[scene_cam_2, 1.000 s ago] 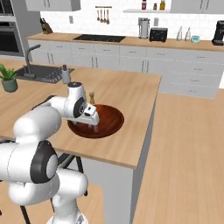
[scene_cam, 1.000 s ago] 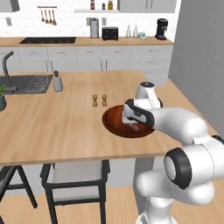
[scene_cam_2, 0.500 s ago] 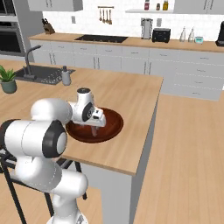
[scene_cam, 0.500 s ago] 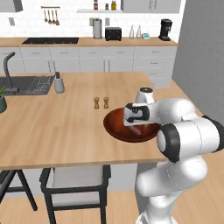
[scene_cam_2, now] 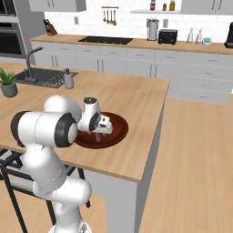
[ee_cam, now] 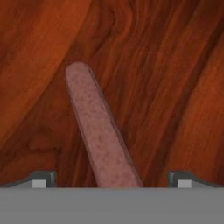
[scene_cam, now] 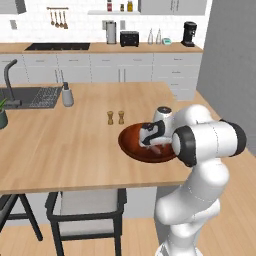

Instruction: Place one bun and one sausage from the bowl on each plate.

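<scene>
The gripper (ee_cam: 112,179) is hanging low inside the bowl (scene_cam: 134,144), its fingers spread wide apart, gripping nothing. A sausage (ee_cam: 98,131) is lying on the bowl's wooden floor, running up between the two fingertips.

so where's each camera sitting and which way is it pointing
Left base view: behind the arm to its left, looking forward and down at the bowl on the counter; arm rises lower right.
Right base view: behind to its right, facing the same bowl; arm rises lower left.
Hand view: on the hand, looking along it at a sausage between the fingertips.
All three share the bowl.
</scene>
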Robot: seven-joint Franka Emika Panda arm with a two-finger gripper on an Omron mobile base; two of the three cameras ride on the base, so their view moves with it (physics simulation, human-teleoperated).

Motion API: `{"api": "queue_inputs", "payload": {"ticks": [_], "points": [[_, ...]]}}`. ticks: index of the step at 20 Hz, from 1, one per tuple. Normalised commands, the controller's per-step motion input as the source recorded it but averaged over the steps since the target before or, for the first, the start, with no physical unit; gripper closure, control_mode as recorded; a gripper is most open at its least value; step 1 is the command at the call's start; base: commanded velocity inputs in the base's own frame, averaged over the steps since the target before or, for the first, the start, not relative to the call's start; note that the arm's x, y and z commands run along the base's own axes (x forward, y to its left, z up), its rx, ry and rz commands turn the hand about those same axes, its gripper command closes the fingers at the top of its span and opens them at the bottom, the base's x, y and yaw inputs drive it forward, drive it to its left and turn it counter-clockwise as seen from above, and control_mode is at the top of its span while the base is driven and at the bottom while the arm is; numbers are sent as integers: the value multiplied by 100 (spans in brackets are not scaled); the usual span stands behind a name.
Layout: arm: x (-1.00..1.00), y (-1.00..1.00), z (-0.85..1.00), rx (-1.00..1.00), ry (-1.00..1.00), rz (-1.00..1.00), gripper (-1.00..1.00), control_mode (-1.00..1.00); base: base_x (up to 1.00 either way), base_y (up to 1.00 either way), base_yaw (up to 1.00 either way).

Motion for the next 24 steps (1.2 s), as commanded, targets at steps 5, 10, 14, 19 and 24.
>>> {"api": "queue_inputs", "payload": {"ticks": [5, 10, 14, 19, 24], "points": [[27, 0, -43, -6, 0, 0, 100, -100, 0, 0, 0], [15, 0, -25, -3, 0, 0, 100, -100, 0, 0, 0], [-11, 0, 2, 0, -2, 0, 100, -100, 0, 0, 0], [-73, 0, 55, 0, -5, 0, 100, -100, 0, 0, 0], [-98, 3, 100, 1, -13, 0, 100, -100, 0, 0, 0]]}}
